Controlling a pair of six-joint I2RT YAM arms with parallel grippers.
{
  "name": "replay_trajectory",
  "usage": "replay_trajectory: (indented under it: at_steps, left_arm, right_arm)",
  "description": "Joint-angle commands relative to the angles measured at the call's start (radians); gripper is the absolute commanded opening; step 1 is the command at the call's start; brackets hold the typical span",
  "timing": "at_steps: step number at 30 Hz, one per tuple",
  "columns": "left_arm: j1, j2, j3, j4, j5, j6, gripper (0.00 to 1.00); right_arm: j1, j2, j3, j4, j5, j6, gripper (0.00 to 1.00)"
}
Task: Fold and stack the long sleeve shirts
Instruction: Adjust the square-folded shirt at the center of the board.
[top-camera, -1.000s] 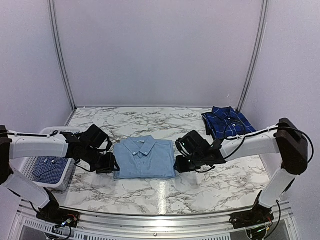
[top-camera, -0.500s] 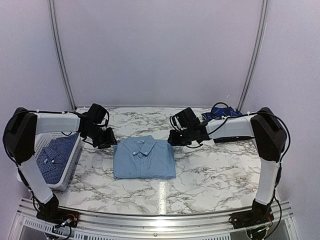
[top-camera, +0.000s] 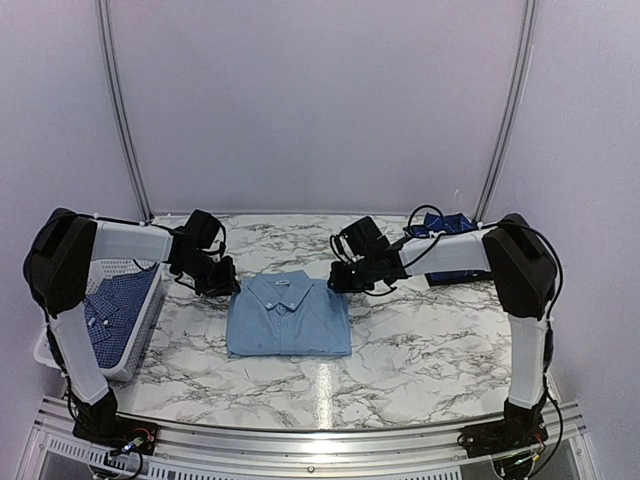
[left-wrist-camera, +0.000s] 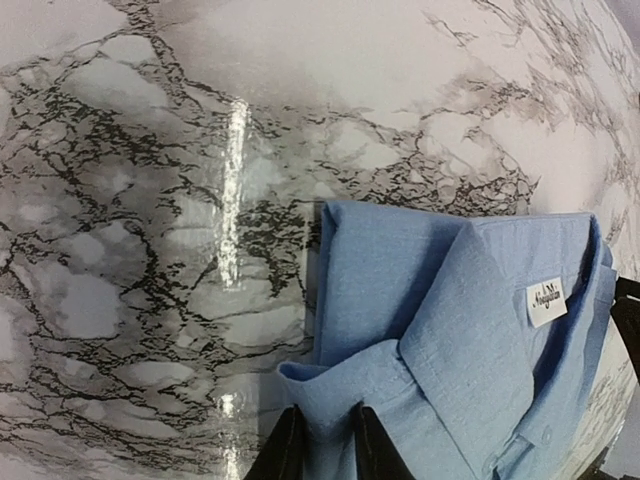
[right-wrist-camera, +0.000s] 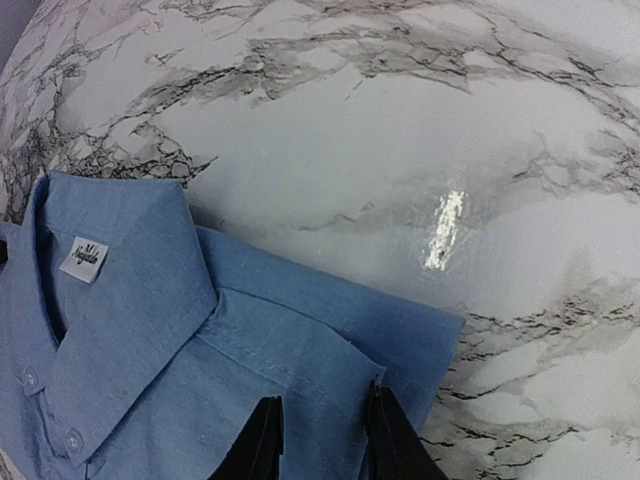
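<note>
The light blue shirt lies folded in a neat rectangle at the middle of the marble desk, collar toward the far side, buttons up. Both arms reach inward to its far corners. The left fingers are closing on the far-left shoulder fold, with blue cloth in the narrow gap between them. The right fingers are still part open at the far-right shoulder fold. Both wrist views show the collar spread open and a small white label inside it.

At the left edge of the desk stands a white basket, and the blue-and-white check shirt lies inside it. The navy plaid shirt sits at the far right corner of the desk, partly hidden behind the right arm.
</note>
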Motion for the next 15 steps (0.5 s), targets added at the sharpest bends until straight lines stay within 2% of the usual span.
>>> replay_trajectory:
  at_steps: [1, 6, 15]
  left_arm:
    - [0.003, 0.018, 0.027, 0.033, 0.026, 0.005, 0.17]
    - [0.004, 0.015, 0.023, 0.039, 0.029, 0.005, 0.09]
    - [0.004, 0.022, 0.032, 0.038, 0.038, 0.01, 0.0]
  right_arm:
    - [-0.004, 0.019, 0.046, -0.029, 0.028, -0.007, 0.25]
    - [-0.005, 0.028, 0.064, -0.05, 0.071, -0.014, 0.25]
    - [-0.004, 0.069, 0.113, -0.065, 0.075, -0.017, 0.24]
